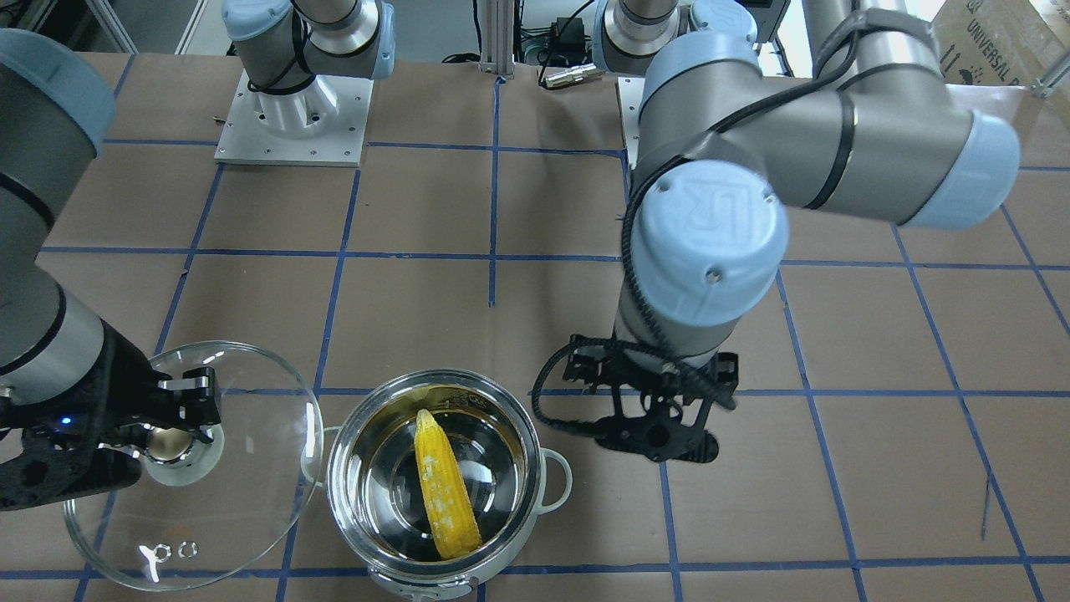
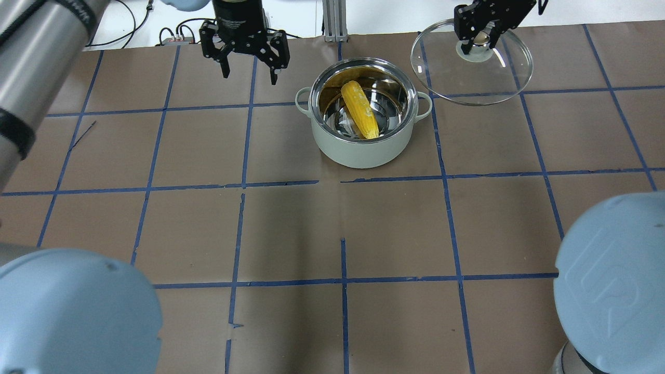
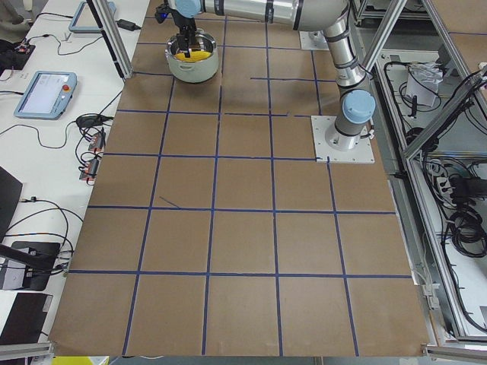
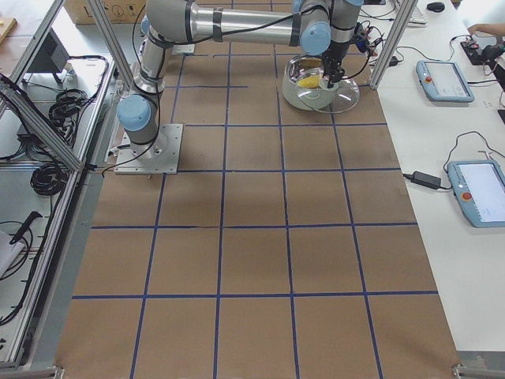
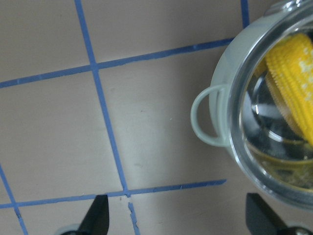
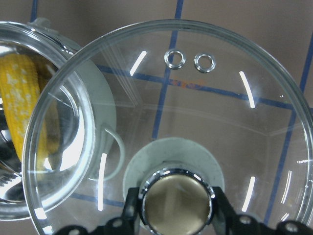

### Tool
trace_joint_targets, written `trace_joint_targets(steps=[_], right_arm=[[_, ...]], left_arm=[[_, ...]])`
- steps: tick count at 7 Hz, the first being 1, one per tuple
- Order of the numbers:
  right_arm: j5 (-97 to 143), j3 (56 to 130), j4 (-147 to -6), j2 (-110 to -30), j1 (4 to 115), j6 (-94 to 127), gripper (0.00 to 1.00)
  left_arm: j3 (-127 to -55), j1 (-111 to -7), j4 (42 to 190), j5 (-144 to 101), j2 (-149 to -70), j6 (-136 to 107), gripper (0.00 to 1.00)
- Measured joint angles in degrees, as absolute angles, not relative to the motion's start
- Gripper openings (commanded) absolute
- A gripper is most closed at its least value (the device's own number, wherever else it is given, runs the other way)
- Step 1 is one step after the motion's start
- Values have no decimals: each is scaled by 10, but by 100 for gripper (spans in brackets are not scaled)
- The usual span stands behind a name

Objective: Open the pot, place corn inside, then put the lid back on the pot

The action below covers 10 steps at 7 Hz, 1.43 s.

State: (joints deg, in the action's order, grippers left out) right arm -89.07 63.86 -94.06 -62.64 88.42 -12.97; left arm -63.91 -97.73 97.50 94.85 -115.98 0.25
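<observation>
Front-facing view: the corn (image 1: 447,493) already lies inside the open pot (image 1: 556,481), so the step in hand, as I judge it, is the last one, putting the lid back. The right end effector (image 1: 171,439) is closed on the knob of the lid (image 1: 226,502), and the glass overlaps the pot's rim on the side toward the pot. The left end effector (image 1: 660,431) hangs on the pot's other side, holding nothing.

Overhead view: the left end effector's fingers are spread wide over bare desk (image 1: 418,318), with the pot just beside it. The lid hangs under the right end effector, just beside the pot's far handle.

Left wrist view: two fingertips stand far apart with only desk between them; the pot's handle and the corn lie ahead and off to one side.

Right wrist view: the fingers clamp the knob directly below the camera, and the pot shows through the glass, off-centre.

The next move likely calls for shifting the lid sideways until it is centred over the rim, lowering it level, then releasing it.

Side views: brown desk gridded with blue tape (image 1: 495,209), framed in aluminium, with white benches carrying pendants (image 4: 446,79) and cables.
</observation>
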Motion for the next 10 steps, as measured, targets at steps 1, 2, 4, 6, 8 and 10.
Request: trace_joint_targets(steps=[1,2,4,6,8,10], right_arm=[[-894,641,-959,-625,909,-85,5],[-904,643,-979,-622,934,-38,6],[-934,643,-1006,-601,982,54,6],[-935,644,-1015,-587,1004,129,6],[-922,652,-1014,-581,1018,160,6],[-900,657,-1014,-582,1022,170,6]], left_arm=[[-692,-963,972,948,-1106,4,100],[-724,-954,970,948,-1069,5,100],[-749,-945,969,946,-1042,7,100],[-771,-938,965,908,-1031,10,100],[-804,-926,956,887,-1012,15,100],[-851,-918,920,884,-989,22,100]])
